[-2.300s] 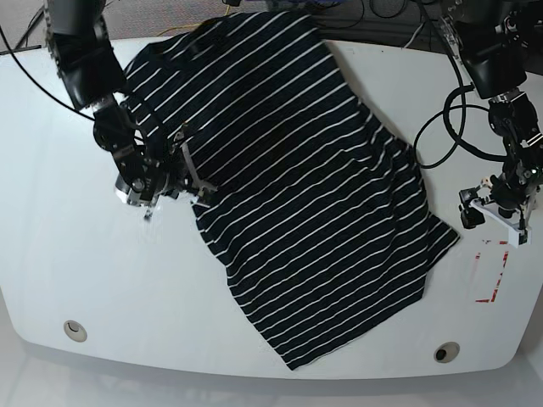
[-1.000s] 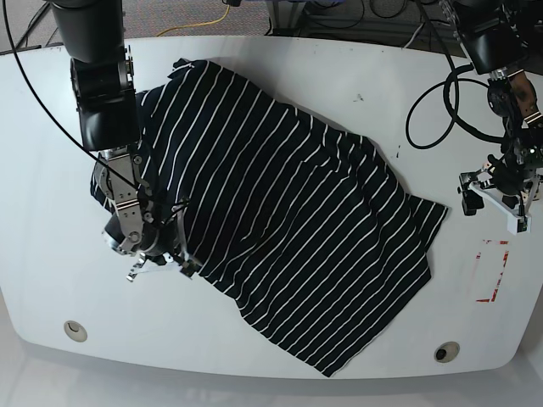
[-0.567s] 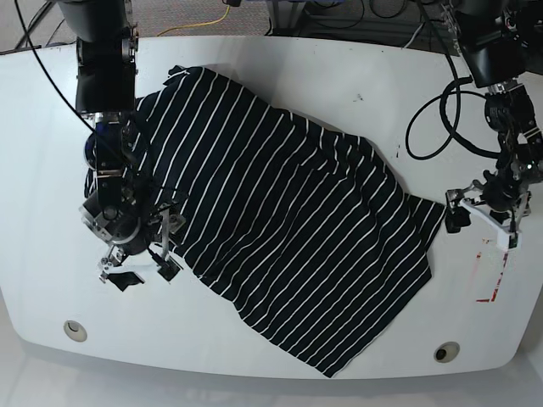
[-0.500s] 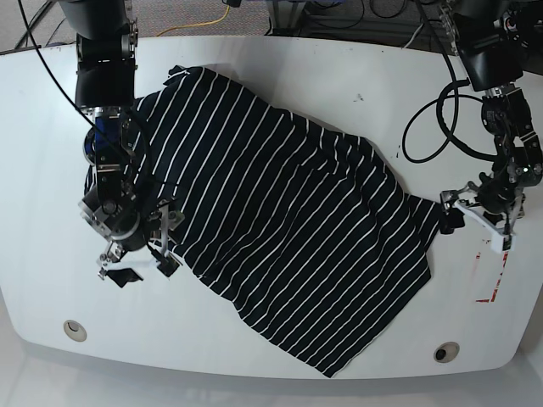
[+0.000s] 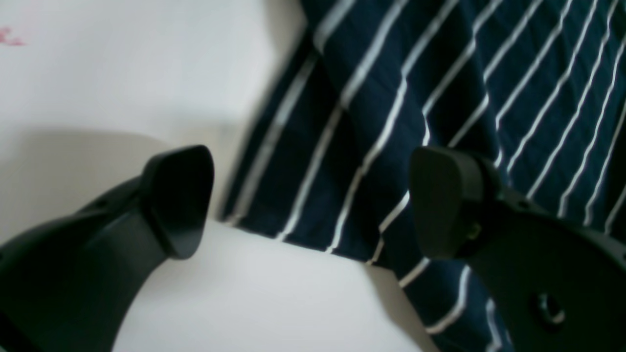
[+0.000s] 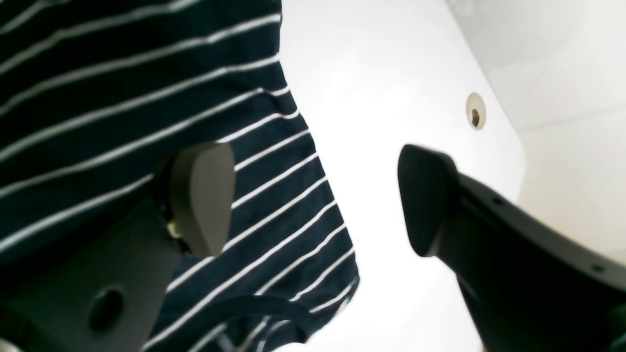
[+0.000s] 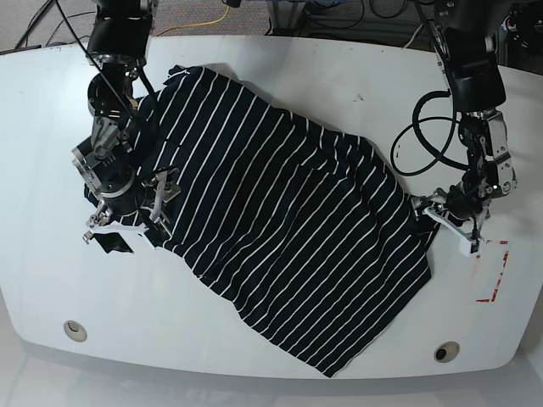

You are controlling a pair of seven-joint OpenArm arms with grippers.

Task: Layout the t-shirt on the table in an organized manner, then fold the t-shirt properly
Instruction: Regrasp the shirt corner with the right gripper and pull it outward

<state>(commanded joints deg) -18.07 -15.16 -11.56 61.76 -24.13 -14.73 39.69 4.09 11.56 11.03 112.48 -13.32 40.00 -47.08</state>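
The t-shirt (image 7: 280, 229), dark navy with thin white stripes, lies spread diagonally across the white table (image 7: 254, 76). My right gripper (image 7: 123, 231) stands open at the shirt's left edge. In the right wrist view its jaws straddle that edge (image 6: 274, 161), one finger (image 6: 203, 195) over the cloth and the other over bare table. My left gripper (image 7: 443, 222) is open at the shirt's right corner. In the left wrist view this corner of the t-shirt (image 5: 313, 195) lies between the two fingers (image 5: 178, 200), low over the tabletop.
A red rectangular marking (image 7: 494, 273) sits right of the left gripper. Two round holes (image 7: 75, 329) (image 7: 446, 351) lie along the front edge; one hole (image 6: 475, 111) shows in the right wrist view. Cables (image 7: 424, 136) hang from the arm at the right, and more lie behind the table.
The shirt was dragged toward the front left, then let go. My right gripper opened and rose along the left edge. My left gripper slid left onto the shirt's right corner.
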